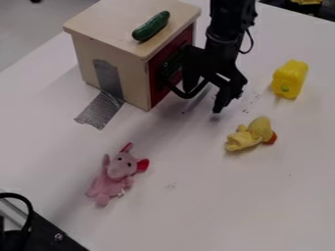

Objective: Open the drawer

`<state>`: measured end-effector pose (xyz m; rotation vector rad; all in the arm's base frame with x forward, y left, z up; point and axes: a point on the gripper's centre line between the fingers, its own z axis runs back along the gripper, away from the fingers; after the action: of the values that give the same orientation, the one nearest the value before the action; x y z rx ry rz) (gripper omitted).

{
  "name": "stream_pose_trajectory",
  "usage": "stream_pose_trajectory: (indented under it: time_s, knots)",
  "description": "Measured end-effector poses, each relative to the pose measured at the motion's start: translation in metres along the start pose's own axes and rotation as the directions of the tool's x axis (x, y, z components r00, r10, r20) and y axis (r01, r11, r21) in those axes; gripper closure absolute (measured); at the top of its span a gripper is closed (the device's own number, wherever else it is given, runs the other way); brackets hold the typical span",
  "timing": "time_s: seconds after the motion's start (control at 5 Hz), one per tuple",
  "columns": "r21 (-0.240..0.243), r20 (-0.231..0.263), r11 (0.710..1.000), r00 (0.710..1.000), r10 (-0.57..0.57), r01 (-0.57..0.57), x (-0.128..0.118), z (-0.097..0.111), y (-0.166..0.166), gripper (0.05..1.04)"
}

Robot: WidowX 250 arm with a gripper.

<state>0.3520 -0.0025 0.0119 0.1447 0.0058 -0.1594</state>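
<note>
Opening the red drawer (pixel 155 89) seems to be all left to do, because its front looks flat against the side of the pale wooden box (pixel 134 73). That box sits at the upper left of the frame, and its red side faces toward the middle. The black robot gripper (pixel 204 100) is right beside the red front, near the upper middle. Its two fingers are apart, with one near the drawer and one out over the white table (pixel 196 206). Some black parts overlap by the red front, so I can't tell if the gripper touches the drawer or has hooked any handle. Getting close looks done, I think. A good hold, if there isn't one, and the whole pull outward look left to do. The green toy cucumber (pixel 151 26) lies on top of the box and doesn't look like it would block the drawer.
</note>
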Motion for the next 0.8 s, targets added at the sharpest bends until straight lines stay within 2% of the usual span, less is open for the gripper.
stream_pose_trajectory:
  time_s: [0.4, 0.6, 0.8]
  knots:
    - [-0.050, 0.005, 0.998, 0.999, -0.041, 0.041, -0.005, -0.007, -0.030, 0.662]
    - [-0.081, 0.022, 0.995, 0.998, -0.059, 0.061, -0.006, 0.002, -0.050, 0.869]
    - [-0.095, 0.011, 0.994, 0.999, -0.046, 0.046, -0.008, 0.003, -0.053, 0.937]
